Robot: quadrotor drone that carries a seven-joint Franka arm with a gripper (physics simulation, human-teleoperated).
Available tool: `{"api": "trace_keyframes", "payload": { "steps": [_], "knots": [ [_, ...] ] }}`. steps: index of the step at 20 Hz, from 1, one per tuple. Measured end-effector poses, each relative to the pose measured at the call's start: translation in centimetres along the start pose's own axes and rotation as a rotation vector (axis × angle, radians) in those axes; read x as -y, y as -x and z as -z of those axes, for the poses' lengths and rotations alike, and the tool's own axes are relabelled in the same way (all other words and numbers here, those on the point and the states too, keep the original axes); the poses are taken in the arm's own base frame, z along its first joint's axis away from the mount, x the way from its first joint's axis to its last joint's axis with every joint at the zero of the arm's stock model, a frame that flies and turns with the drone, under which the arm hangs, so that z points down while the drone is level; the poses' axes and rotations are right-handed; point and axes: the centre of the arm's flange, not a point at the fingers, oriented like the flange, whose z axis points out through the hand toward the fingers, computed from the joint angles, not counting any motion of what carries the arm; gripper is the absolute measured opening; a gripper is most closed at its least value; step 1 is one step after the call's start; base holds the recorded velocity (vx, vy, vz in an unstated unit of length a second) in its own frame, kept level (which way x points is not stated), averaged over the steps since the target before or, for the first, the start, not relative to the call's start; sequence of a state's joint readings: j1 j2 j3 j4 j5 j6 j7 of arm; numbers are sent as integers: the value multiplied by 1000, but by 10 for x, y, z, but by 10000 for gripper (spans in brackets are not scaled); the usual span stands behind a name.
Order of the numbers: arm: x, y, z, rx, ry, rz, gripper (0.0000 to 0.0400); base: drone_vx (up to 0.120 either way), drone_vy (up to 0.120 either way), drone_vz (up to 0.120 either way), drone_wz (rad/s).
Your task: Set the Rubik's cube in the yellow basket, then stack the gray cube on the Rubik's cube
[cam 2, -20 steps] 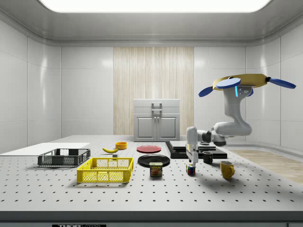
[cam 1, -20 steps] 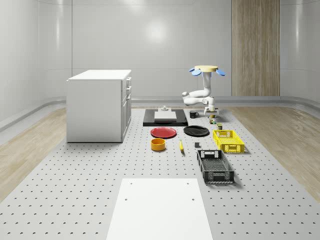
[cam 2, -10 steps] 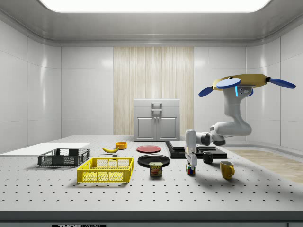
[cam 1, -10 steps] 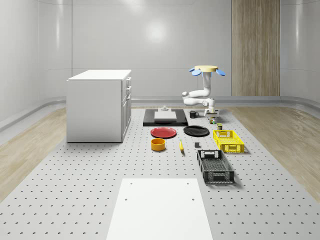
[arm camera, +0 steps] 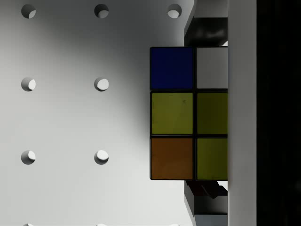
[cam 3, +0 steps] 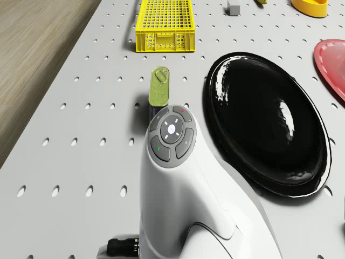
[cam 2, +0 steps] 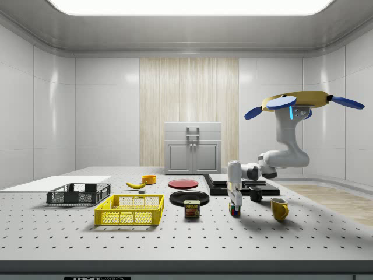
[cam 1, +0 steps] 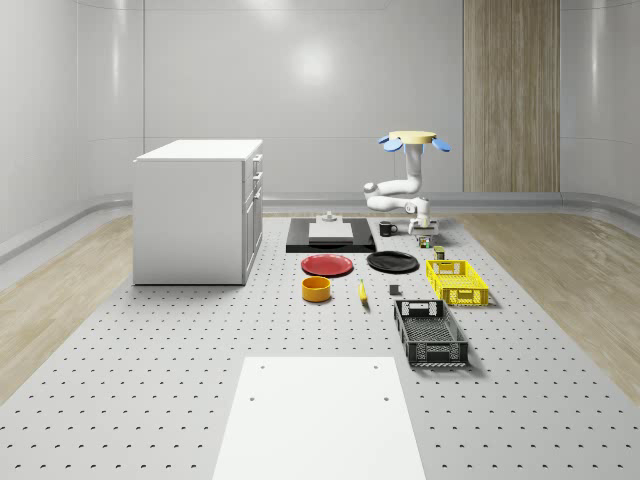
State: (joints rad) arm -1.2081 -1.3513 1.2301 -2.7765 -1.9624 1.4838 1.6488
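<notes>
Multicoloured Rubik's cube (cam 2: 234,210) on table — fingers (cam 2: 233,202) clamped on it; drone (cam 2: 295,104) hovering.

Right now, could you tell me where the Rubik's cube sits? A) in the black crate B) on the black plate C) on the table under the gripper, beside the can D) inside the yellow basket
C: in the side view the Rubik's cube rests on the table directly beneath the gripper, to the right of the can, well apart from the yellow basket; the drone hovers above.
</notes>
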Motion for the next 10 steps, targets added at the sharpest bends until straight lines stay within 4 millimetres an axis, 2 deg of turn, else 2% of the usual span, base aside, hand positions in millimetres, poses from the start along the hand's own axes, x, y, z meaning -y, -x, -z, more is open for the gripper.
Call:
{"api": "trace_keyframes", "payload": {
  "steps": [10],
  "knots": [
    [0,0,2,0,0,0,327,0,0,0,0]
  ]
}}
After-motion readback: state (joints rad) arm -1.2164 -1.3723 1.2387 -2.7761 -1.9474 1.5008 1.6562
